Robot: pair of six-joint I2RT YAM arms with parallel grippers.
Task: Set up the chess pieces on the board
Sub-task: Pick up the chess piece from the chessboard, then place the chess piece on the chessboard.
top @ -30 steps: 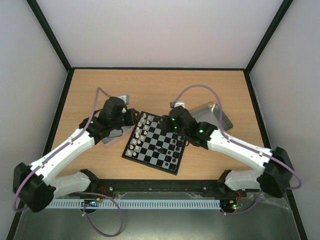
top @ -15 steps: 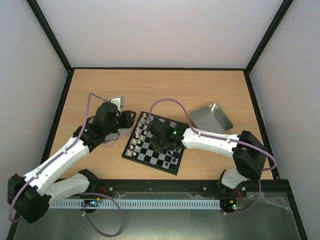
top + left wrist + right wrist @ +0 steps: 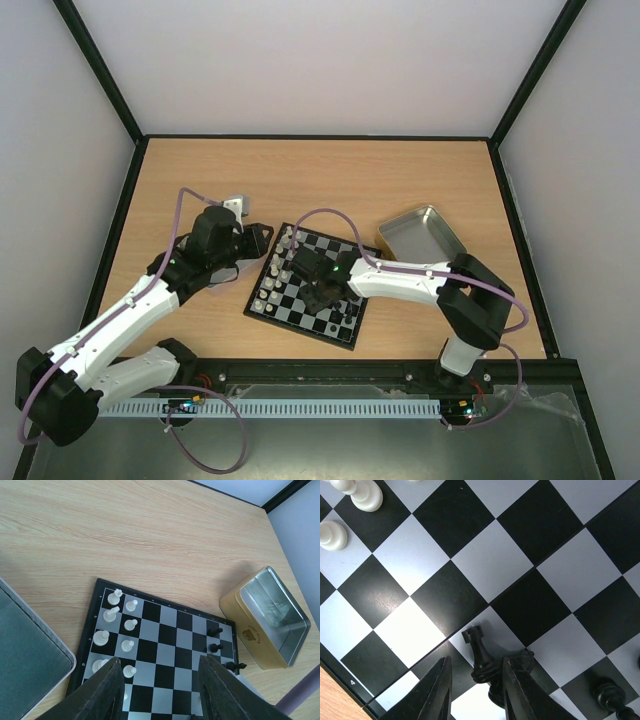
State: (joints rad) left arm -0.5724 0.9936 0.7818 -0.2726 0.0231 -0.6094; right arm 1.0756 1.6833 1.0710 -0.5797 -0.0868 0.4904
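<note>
The board (image 3: 300, 312) lies in the middle of the table. White pieces (image 3: 283, 262) stand in two rows along its left side, and several also show in the left wrist view (image 3: 101, 637). A few black pieces (image 3: 216, 647) stand at its right edge. My right gripper (image 3: 476, 692) is open low over the board's middle (image 3: 322, 295). Its fingers (image 3: 437, 690) straddle a black rook (image 3: 482, 655), with a gap on the left side. Another black piece (image 3: 496, 696) lies against the rook. My left gripper (image 3: 162, 695) is open and empty, hovering above the board's left edge (image 3: 255, 242).
A yellow metal tin (image 3: 422, 234) sits open to the right of the board and shows in the left wrist view (image 3: 272, 617). A grey tray (image 3: 25, 645) lies left of the board, partly under my left arm. Black frame rails bound the table.
My right arm has swung left from the board's right edge to its middle and come down around the black rook. My left gripper has drawn back slightly to the left.
</note>
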